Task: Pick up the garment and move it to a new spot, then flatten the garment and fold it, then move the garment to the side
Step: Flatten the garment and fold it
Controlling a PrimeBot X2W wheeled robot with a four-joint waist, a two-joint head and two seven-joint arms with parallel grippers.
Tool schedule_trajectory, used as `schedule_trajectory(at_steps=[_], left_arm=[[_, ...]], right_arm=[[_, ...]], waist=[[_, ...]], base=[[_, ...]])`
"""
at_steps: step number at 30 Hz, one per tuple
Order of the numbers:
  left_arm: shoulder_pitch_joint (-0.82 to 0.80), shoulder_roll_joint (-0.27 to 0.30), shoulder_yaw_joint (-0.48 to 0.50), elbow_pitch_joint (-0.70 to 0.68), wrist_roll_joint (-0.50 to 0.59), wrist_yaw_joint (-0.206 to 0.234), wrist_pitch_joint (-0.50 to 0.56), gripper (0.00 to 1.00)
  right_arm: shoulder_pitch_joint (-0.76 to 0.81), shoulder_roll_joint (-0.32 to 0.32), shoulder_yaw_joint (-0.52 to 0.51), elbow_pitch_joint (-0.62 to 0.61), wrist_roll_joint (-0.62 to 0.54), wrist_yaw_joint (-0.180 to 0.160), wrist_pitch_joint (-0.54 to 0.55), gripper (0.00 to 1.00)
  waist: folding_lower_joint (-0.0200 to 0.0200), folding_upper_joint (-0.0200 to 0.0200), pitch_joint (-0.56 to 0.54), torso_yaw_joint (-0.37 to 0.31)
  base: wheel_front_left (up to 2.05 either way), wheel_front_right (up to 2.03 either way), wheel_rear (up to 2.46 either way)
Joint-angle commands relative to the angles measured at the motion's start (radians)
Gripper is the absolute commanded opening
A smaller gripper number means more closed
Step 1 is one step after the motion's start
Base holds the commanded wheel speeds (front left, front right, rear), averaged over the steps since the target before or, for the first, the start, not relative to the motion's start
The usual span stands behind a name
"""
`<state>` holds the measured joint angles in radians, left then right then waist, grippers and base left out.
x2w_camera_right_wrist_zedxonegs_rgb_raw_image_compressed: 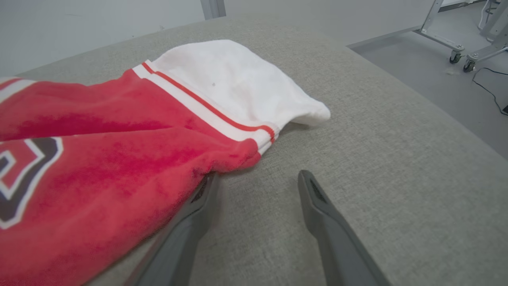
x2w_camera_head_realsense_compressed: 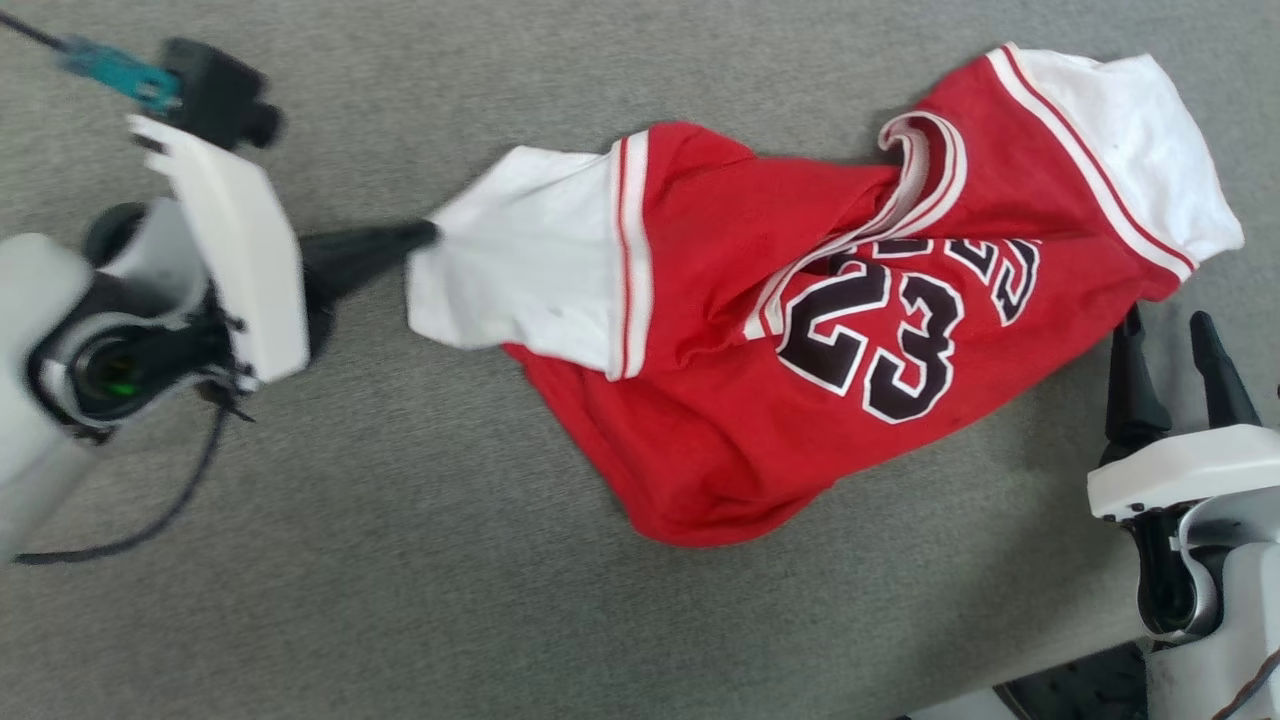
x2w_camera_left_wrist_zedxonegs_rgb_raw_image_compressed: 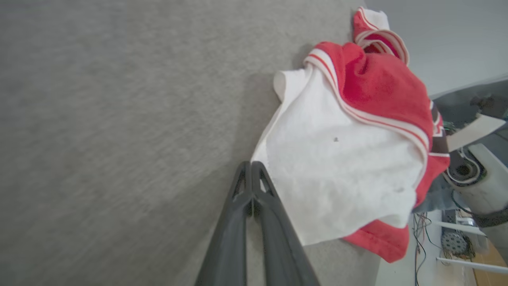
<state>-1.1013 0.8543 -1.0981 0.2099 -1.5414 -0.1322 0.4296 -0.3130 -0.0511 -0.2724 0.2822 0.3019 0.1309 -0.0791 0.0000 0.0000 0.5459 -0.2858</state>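
- Garment [x2w_camera_head_realsense_compressed: 720,400] lies crumpled on the grey padded surface [x2w_camera_head_realsense_compressed: 400,620], chest number up. In my head view its long axis runs sleeve to sleeve, from about 9 o'clock up to 2 o'clock.
- Left gripper [x2w_camera_head_realsense_compressed: 425,235] sits at the 9 o'clock end, its fingers pointing toward 3 o'clock along that axis. Its tip touches the corner of the near sleeve [x2w_camera_head_realsense_compressed: 510,250].
- In the left wrist view the left gripper [x2w_camera_left_wrist_zedxonegs_rgb_raw_image_compressed: 251,163] has its fingers clenched tight together, right at the white cloth's edge. I cannot tell whether a fold is caught between them.
- Right gripper [x2w_camera_head_realsense_compressed: 1165,325] is at about 3 o'clock in the head view, released, fingers pointing to 12. The far sleeve [x2w_camera_head_realsense_compressed: 1130,150] lies toward 12 o'clock from it.
- From its wrist camera, the right gripper [x2w_camera_right_wrist_zedxonegs_rgb_raw_image_compressed: 258,178] has one finger against the red edge and the other on bare surface, gripping nothing.
- My judgement: the left arm is better placed for the lift, and a pull toward 9 o'clock would draw the shirt out along its length.
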Motion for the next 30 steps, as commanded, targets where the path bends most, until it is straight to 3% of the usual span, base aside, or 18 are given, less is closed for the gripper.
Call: schedule_trajectory(at_steps=[1, 13, 18, 24, 25, 26, 27, 28, 30], left_arm=[[0.016, 0.022, 0.009, 0.008, -0.008, 0.003, -0.013, 0.0], [0.068, 0.148, 0.085, 0.114, -0.025, 0.003, -0.145, 0.0], [0.081, 0.163, 0.09, 0.193, -0.007, 0.003, -0.19, 0.0], [0.097, 0.141, 0.072, 0.246, 0.009, 0.003, -0.217, 0.0], [0.102, 0.138, 0.068, 0.249, 0.012, 0.003, -0.222, 0.09], [0.104, 0.135, 0.065, 0.247, 0.019, 0.003, -0.231, 0.25], [0.104, 0.133, 0.061, 0.242, 0.03, 0.003, -0.244, 0.49], [0.105, 0.133, 0.054, 0.231, 0.045, 0.003, -0.259, 1.0], [0.105, 0.142, 0.035, 0.2, 0.082, 0.003, -0.294, 1.0]], right_arm=[[-0.004, 0.0, -0.004, -0.003, -0.01, 0.0, 0.003, 1.0], [0.004, -0.001, -0.03, -0.087, -0.059, 0.0, 0.066, 1.0], [0.018, -0.001, -0.038, -0.131, -0.066, 0.0, 0.101, 1.0], [0.042, -0.001, -0.049, -0.166, -0.067, 0.0, 0.125, 1.0], [0.046, -0.001, -0.051, -0.171, -0.067, 0.0, 0.13, 1.0], [0.05, -0.001, -0.054, -0.174, -0.067, 0.0, 0.133, 1.0], [0.054, 0.0, -0.057, -0.176, -0.067, 0.0, 0.135, 1.0], [0.058, -0.001, -0.062, -0.179, -0.068, 0.0, 0.139, 1.0], [0.064, -0.001, -0.07, -0.186, -0.07, 0.0, 0.146, 1.0]], waist=[[0.0, 0.0, -0.014, 0.019], [0.0, 0.0, -0.072, 0.111], [0.0, 0.0, -0.087, 0.117], [0.0, 0.0, -0.098, 0.117], [0.0, 0.0, -0.1, 0.119], [0.0, 0.0, -0.102, 0.12], [0.0, 0.0, -0.105, 0.123], [0.0, 0.0, -0.109, 0.127], [0.0, 0.0, -0.119, 0.136]], base=[[0.0, 0.0, 0.0], [0.0, 0.0, 0.0], [0.0, 0.0, 0.0], [0.0, 0.0, 0.0], [0.0, 0.0, 0.0], [0.0, 0.0, 0.0], [0.0, 0.0, 0.0], [0.0, 0.0, 0.0], [0.0, 0.0, 0.0]])
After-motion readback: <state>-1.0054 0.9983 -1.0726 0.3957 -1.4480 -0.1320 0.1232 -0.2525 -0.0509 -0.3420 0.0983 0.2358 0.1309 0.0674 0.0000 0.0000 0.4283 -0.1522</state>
